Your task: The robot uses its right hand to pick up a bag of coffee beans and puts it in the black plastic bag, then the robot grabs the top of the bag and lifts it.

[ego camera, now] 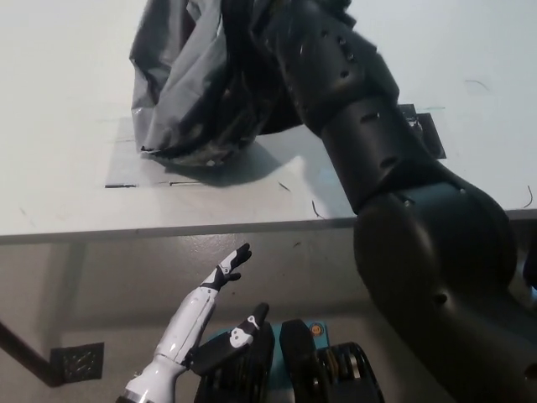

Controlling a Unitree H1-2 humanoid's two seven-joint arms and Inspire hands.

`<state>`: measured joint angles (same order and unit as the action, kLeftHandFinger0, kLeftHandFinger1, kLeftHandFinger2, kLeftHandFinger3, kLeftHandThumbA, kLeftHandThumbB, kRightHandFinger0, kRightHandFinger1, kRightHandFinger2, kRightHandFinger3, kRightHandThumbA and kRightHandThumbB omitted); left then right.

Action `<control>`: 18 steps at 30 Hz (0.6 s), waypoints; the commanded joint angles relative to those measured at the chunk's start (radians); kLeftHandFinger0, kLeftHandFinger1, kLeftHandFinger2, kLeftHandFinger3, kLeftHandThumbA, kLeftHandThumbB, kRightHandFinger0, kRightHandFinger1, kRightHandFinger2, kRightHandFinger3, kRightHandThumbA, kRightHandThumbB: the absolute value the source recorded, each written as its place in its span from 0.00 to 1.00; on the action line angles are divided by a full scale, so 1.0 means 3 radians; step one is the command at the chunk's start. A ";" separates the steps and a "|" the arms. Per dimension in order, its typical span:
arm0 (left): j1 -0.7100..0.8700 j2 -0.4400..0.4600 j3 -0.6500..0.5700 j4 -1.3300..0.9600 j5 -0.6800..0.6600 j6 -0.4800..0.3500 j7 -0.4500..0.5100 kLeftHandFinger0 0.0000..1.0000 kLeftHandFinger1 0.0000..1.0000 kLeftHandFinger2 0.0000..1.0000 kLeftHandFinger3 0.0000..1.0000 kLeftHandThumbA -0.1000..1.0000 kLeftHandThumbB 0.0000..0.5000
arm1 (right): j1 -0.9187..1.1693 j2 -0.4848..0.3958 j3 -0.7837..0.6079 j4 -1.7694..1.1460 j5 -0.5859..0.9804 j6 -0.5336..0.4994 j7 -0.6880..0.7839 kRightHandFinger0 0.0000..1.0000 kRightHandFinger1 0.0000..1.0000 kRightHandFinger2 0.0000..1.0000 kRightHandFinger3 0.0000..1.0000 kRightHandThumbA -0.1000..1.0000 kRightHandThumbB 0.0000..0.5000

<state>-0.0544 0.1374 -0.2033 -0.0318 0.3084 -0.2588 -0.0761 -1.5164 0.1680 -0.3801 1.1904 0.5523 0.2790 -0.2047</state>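
The black plastic bag (189, 92) stands bulging on the white table (67, 193), its bottom over a taped clear patch. My black right arm comes in from the bottom right and runs up to the bag's gathered top, where my right hand (256, 21) is shut on the plastic, its fingers mostly hidden at the picture's top edge. No coffee bean bag shows; the black plastic hides whatever is inside. My white left hand (225, 275) rests open at the lower left, below the table's front edge, fingers spread.
The table's front edge (168, 231) crosses the picture, with floor below it. A clear taped patch (126, 164) lies left of the bag's base. A small dark square (426, 130) sits on the table beside my right arm. A dark floor plate (77, 361) lies at the lower left.
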 commanded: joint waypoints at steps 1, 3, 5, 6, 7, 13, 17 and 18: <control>-0.0038 0.0007 -0.0035 -0.0140 0.0056 -0.0034 -0.0027 0.93 1.00 1.00 1.00 0.70 0.23 | 0.0081 -0.0076 0.0286 0.0190 -0.0360 -0.0281 0.0223 0.00 0.18 0.73 1.00 0.00 0.19; -0.0048 0.0016 -0.0033 -0.0143 0.0041 -0.0032 -0.0037 0.94 1.00 1.00 1.00 0.70 0.23 | 0.0146 -0.0158 0.0779 0.0295 -0.0832 -0.0314 0.0221 0.01 0.26 0.75 0.99 0.01 0.24; -0.0057 0.0023 -0.0032 -0.0144 0.0031 -0.0034 -0.0043 0.94 1.00 1.00 1.00 0.69 0.23 | 0.0155 -0.0230 0.1226 0.0358 -0.1210 -0.0322 0.0246 0.01 0.29 0.74 0.77 0.06 0.20; -0.0059 0.0025 -0.0034 -0.0144 0.0040 -0.0040 -0.0040 0.94 1.00 1.00 1.00 0.69 0.23 | 0.0140 -0.0272 0.1487 0.0384 -0.1415 -0.0268 0.0285 0.03 0.31 0.71 0.63 0.19 0.19; -0.0074 0.0029 -0.0032 -0.0139 0.0049 -0.0044 -0.0038 0.94 1.00 1.00 1.00 0.70 0.24 | 0.0111 -0.0309 0.1695 0.0414 -0.1587 -0.0210 0.0337 0.30 0.62 1.00 0.96 0.30 0.34; -0.0119 0.0041 -0.0035 -0.0139 0.0059 -0.0015 -0.0060 0.91 0.98 1.00 0.98 0.72 0.24 | -0.0070 -0.0525 0.2908 0.0437 -0.2408 0.0090 0.0980 1.00 1.00 1.00 1.00 0.74 0.74; -0.0119 0.0042 -0.0043 -0.0153 0.0081 0.0032 -0.0073 0.90 0.97 1.00 0.98 0.72 0.25 | -0.0140 -0.0617 0.3242 0.0293 -0.2486 0.0243 0.1123 1.00 1.00 1.00 1.00 0.84 0.85; -0.0118 0.0043 -0.0043 -0.0155 0.0081 0.0037 -0.0075 0.90 0.97 1.00 0.98 0.72 0.25 | -0.0145 -0.0628 0.3275 0.0272 -0.2478 0.0255 0.1132 1.00 1.00 1.00 1.00 0.84 0.85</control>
<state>-0.0544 0.1377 -0.2062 -0.0286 0.3119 -0.2533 -0.0764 -1.3962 0.0776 0.2676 1.3316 0.2167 0.2737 -0.1088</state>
